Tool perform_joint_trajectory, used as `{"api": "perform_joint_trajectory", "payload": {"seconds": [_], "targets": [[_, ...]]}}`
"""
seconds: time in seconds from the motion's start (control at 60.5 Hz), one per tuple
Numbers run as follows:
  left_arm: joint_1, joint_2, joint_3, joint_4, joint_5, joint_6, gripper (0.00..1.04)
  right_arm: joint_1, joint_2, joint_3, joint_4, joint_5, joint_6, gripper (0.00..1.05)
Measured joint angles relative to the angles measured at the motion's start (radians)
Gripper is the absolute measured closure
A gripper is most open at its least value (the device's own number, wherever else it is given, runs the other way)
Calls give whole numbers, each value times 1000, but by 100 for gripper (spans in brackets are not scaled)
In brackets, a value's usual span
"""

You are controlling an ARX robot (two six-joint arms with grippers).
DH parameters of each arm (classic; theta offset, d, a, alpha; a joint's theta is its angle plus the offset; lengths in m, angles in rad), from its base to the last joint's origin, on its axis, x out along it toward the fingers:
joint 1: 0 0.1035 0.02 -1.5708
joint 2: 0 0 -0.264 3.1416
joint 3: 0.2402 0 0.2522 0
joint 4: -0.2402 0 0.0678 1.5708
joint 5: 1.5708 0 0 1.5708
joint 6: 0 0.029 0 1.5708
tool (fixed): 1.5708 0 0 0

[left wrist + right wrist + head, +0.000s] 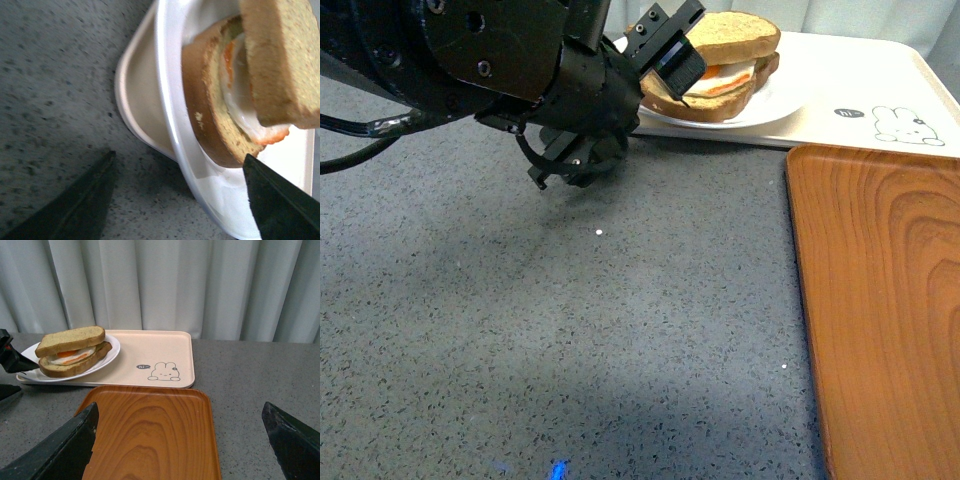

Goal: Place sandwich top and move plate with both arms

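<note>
On the round white plate (111, 347) your speckled, dark-crusted sandwich top (70, 340) lies flat over the egg (long axis crosswise); left gripper (180, 200) spread wide, empty, straddling the rim; right gripper (180, 440) likewise empty.

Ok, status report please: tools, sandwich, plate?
Left tool open at plate rim. Right tool open, above wooden tray. Sandwich top on. Nothing blocking.

The sandwich top (738, 36) is seen resting on the egg on the plate (760, 108). The left claw (665, 50) is held beside the sandwich, over the grey worktop (570, 330).
</note>
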State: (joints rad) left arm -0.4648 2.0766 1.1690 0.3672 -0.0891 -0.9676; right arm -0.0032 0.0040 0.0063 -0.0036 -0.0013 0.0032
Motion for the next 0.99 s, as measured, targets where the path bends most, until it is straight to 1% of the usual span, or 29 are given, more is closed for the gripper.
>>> {"api": "perform_joint_trajectory", "payload": {"seconds": [0.099,0.281,0.347,0.38,0.397,0.413,0.43,0.446,0.463,0.529,0.562,0.628,0.694,0.777,0.827,0.843,0.893,0.909,0.926,0.992], "targets": [[31,-42,-39,0,-28,30,6,0,0,0,0,0,0,9],[82,-205,-174,49,-26,104,6,0,0,0,0,0,0,9],[89,-249,-208,39,-26,129,6,0,0,0,0,0,0,9],[90,-258,-235,75,-68,192,9,0,0,0,0,0,0,9],[93,-269,-269,155,-104,232,12,0,0,0,0,0,0,9],[95,-271,-287,199,-128,261,14,0,0,0,0,0,0,9],[99,-281,-327,288,-176,343,18,0,0,0,0,0,0,9],[105,-293,-372,371,-200,411,21,0,0,0,0,0,0,9],[114,-311,-419,447,-203,459,25,0,0,0,0,0,0,9],[155,-391,-551,612,-188,649,35,0,0,0,0,1,0,9],[179,-446,-607,652,-172,736,41,0,0,0,0,0,0,9],[230,-572,-705,655,-132,825,52,0,0,0,0,0,0,9],[277,-702,-795,615,-91,881,62,0,0,0,0,0,0,9],[336,-862,-893,517,-32,917,76,0,0,0,0,0,0,9],[400,-1020,-956,387,45,935,87,0,0,0,0,0,0,9],[427,-1105,-978,319,70,941,93,0,0,0,0,0,0,9],[453,-1275,-1005,180,76,943,101,0,0,0,0,0,0,9],[457,-1323,-1009,140,75,946,101,0,0,0,0,0,0,9],[460,-1437,-1014,41,78,948,101,0,0,0,0,0,0,9],[461,-1701,-1015,-211,87,951,101,0,0,0,0,0,0,9]]}}
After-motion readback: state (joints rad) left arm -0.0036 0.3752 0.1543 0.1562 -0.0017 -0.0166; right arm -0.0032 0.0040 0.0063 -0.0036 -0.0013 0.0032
